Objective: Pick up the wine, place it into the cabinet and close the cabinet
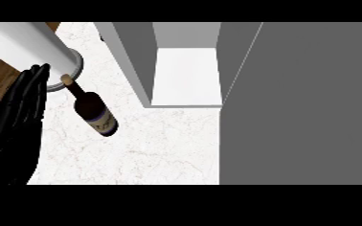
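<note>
Wine bottle (94, 109) stood untouched on desk (155, 148) at left, cabinet (185, 62) open, left hand (25, 110) flat, holding nothing; nothing done yet.

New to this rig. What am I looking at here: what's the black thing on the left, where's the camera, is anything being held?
One picture, taken from the robot's head, looking steeply down at a white marbled counter. The black shape at the view's left edge is the robot's left hand, its fingers straight and pointing up; it is open and resting, holding nothing. The right hand is out of view. A dark wine bottle stands on the counter beside that hand, untouched. Behind it is a white cylinder I cannot identify. The grey cabinet stands open, showing a white shelf; the big grey panel at right is its door.
</note>
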Robot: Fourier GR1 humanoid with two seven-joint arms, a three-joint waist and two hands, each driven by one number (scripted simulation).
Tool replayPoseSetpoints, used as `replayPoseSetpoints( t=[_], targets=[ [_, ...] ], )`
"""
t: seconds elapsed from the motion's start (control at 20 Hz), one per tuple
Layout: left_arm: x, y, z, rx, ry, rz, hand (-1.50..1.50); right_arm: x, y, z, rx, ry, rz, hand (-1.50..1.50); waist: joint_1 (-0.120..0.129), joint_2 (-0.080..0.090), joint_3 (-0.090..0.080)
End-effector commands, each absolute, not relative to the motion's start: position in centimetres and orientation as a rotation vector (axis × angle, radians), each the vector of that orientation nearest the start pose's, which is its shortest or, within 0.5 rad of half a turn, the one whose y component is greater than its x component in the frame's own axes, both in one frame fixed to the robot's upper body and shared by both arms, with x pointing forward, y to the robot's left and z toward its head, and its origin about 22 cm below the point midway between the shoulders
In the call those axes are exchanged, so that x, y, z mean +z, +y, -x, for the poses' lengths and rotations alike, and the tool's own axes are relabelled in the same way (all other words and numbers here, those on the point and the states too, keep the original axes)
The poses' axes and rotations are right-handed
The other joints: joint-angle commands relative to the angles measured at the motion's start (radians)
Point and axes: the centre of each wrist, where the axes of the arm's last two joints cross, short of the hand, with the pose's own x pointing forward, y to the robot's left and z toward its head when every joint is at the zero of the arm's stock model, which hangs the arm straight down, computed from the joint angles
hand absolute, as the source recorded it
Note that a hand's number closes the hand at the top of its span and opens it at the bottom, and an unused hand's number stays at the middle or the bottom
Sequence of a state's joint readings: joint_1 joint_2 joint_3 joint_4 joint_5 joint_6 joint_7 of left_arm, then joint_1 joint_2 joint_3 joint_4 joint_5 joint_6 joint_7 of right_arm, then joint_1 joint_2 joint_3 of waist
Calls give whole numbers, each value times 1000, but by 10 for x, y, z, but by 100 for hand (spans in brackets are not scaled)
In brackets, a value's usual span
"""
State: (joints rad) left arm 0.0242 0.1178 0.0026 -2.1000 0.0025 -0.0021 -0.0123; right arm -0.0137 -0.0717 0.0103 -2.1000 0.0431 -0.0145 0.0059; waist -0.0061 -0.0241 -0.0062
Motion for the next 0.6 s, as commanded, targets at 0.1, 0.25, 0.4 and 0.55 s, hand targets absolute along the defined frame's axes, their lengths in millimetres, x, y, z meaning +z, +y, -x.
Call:
replayPoseSetpoints(
  t=[0.1,0.25,0.4,0.55],
  targets=[
    [131,244,-228,-256,-2100,112,-150,141,-228,-193,108,-2109,59,-150,-4,23,6],
    [145,255,-245,-415,-2105,248,-150,127,-230,-184,154,-2078,40,-150,-12,24,6],
    [118,221,-235,-211,-1874,544,-150,131,-213,-176,238,-1984,-260,-150,-9,20,6],
    [145,222,-219,-202,-1843,581,-150,145,-217,-159,257,-1968,-271,-150,3,18,7]
  ],
)
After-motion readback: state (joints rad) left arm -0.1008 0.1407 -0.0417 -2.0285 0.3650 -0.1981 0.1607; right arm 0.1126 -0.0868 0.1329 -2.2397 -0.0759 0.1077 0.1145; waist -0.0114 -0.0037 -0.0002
